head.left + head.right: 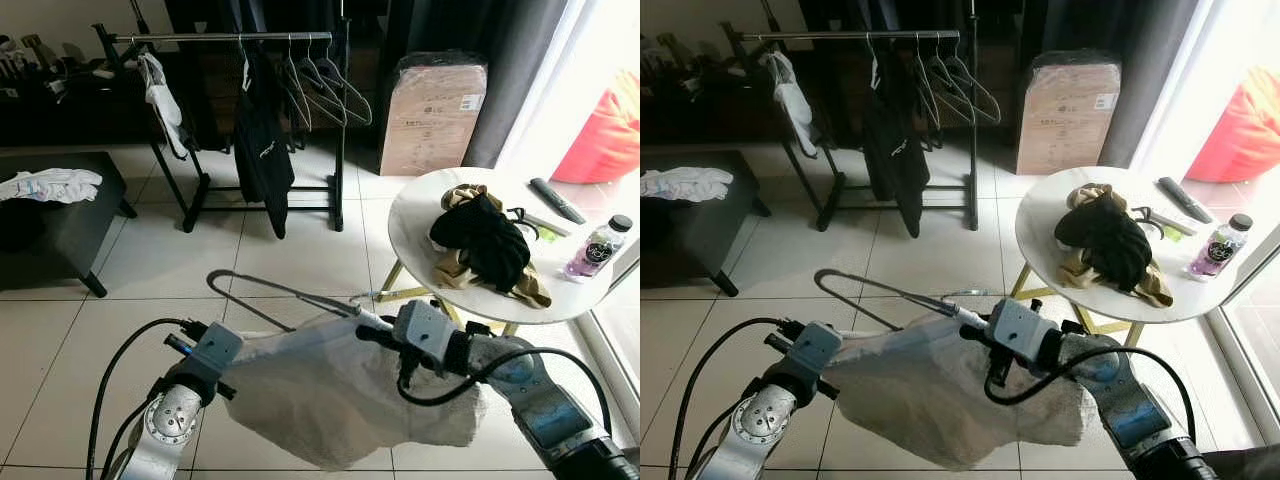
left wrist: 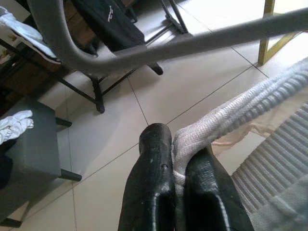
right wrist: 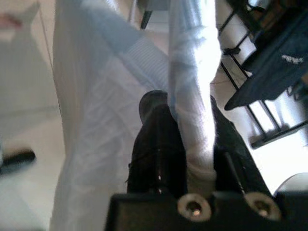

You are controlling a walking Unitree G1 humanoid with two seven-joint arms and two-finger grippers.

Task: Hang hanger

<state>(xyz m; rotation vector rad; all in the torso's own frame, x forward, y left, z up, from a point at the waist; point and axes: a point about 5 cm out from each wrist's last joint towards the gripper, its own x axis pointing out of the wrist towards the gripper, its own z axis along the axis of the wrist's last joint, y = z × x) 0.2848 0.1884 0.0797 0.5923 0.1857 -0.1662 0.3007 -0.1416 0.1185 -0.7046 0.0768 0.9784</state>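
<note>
A white garment (image 1: 340, 400) hangs stretched between my two grippers, low over the tiled floor. A grey hanger (image 1: 262, 290) is threaded into its top, with a rounded end sticking out toward the left. My left gripper (image 1: 232, 378) is shut on the garment's left edge; the left wrist view shows its fingers (image 2: 154, 173) pinching a ribbed hem (image 2: 231, 125) below the hanger bar (image 2: 144, 50). At the garment's right end, where the hanger enters the cloth, my right gripper (image 1: 375, 335) is shut on a rolled fold (image 3: 192, 86). The clothes rack (image 1: 230, 38) stands a few steps ahead.
The rack holds a black garment (image 1: 262, 150), a white one (image 1: 165, 105) and several empty hangers (image 1: 330, 90). A round white table (image 1: 415, 215) with a clothes pile (image 1: 485, 245) and a bottle (image 1: 598, 248) stands close on the right. A black ottoman (image 1: 60, 225) is at left, a box (image 1: 432, 115) behind.
</note>
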